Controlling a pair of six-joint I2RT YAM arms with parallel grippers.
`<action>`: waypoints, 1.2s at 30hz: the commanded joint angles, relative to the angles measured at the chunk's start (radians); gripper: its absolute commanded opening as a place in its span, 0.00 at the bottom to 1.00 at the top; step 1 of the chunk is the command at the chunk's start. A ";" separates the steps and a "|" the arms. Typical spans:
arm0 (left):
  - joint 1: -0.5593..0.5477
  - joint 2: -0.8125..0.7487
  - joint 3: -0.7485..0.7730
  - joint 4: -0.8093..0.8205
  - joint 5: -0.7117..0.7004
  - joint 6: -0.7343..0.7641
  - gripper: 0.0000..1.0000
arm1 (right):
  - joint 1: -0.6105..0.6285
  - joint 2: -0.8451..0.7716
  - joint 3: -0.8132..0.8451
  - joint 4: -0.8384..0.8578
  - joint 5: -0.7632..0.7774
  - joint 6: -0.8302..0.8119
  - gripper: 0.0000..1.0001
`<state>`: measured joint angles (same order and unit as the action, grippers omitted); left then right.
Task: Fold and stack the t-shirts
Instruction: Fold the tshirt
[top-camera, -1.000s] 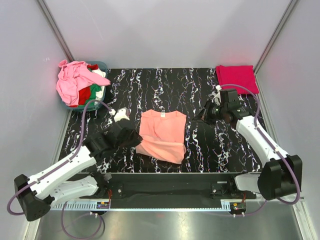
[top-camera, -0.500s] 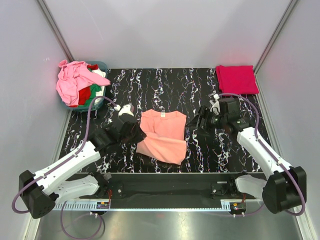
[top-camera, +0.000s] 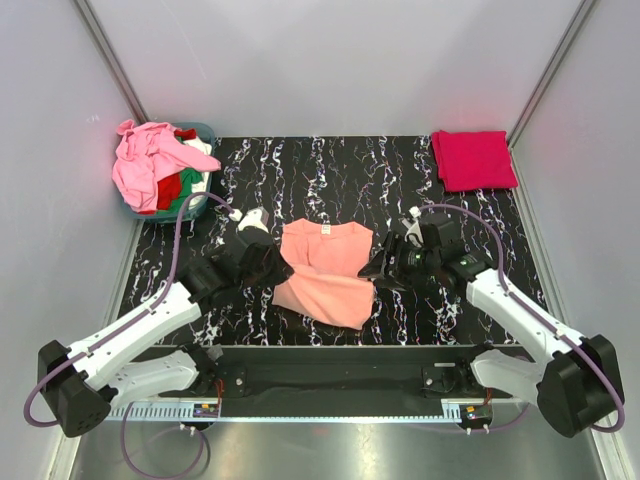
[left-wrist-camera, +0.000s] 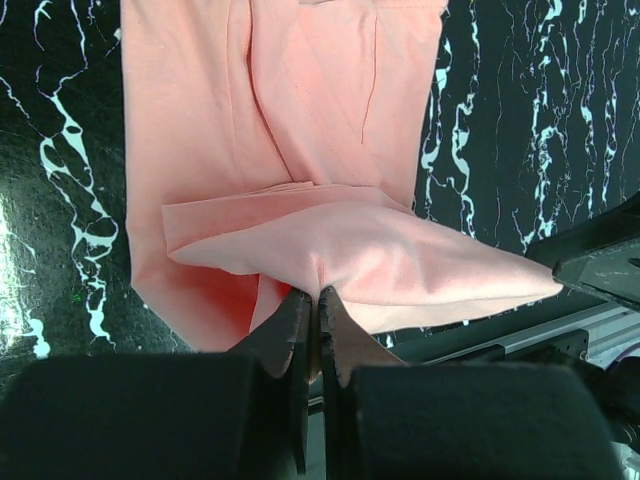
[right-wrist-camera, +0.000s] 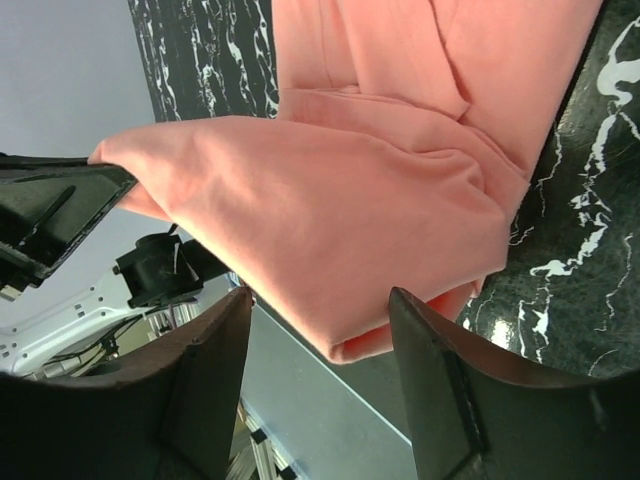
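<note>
The table (top-camera: 330, 170) is black with white marble veining. The salmon-orange t-shirt (top-camera: 325, 265) is plain; the folded t-shirt (top-camera: 473, 158) is plain crimson-pink. The tub (top-camera: 208, 130) is teal

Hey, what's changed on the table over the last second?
The right gripper swung left and nearer, from beside the folded crimson-pink t-shirt to the right edge of the salmon-orange t-shirt, fingers open. The left gripper edged slightly right, still pinching that shirt's lifted fold. The crimson-pink t-shirt and the clothes pile in the tub stayed put.
</note>
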<state>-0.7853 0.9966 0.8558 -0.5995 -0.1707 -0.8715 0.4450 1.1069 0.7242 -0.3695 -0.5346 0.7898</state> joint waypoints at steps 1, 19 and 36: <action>0.004 -0.016 -0.004 0.055 0.013 0.009 0.04 | 0.021 -0.047 0.004 0.034 0.024 0.031 0.64; 0.004 -0.009 -0.006 0.064 0.019 0.005 0.04 | 0.040 -0.087 -0.045 0.040 0.016 0.058 0.23; 0.004 -0.018 -0.011 0.064 0.010 0.009 0.04 | 0.040 -0.122 -0.062 0.015 0.048 0.046 0.00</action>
<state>-0.7853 0.9966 0.8421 -0.5804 -0.1635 -0.8715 0.4751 1.0019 0.6590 -0.3649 -0.5110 0.8455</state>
